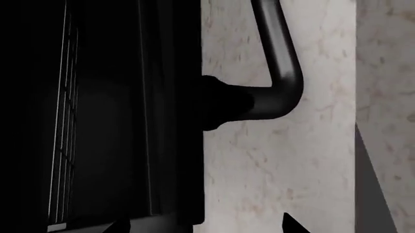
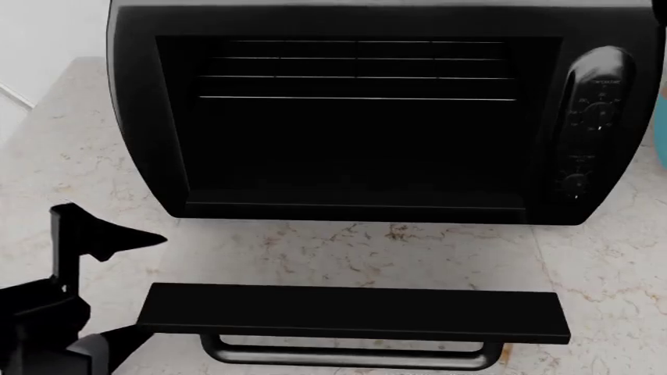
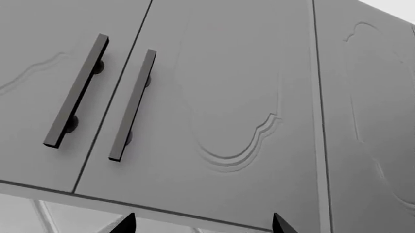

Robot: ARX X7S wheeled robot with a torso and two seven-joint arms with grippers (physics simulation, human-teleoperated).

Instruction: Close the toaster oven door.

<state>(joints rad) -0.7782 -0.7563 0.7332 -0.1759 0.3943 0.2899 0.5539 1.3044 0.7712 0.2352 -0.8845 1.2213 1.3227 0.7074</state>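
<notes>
The toaster oven [image 2: 136, 117] stands on the marble counter with wire racks [image 2: 354, 78] inside and dials [image 2: 594, 117] on its right side. The toaster oven door [image 2: 354, 312] hangs fully open and lies flat, with its bar handle [image 2: 344, 355] on the near side. My left gripper [image 2: 115, 289] is open at the door's left end, one finger above and one below it, holding nothing. In the left wrist view the door edge [image 1: 129, 121] and the bent end of the handle [image 1: 282, 73] lie just ahead of the left gripper [image 1: 204, 225]. My right gripper [image 3: 202, 225] is open and empty.
The marble counter [image 2: 365, 250] runs between oven and door. A blue object [image 2: 661, 133] shows at the right edge. The right wrist view faces grey cabinet doors [image 3: 214, 97] with two dark bar handles [image 3: 133, 104].
</notes>
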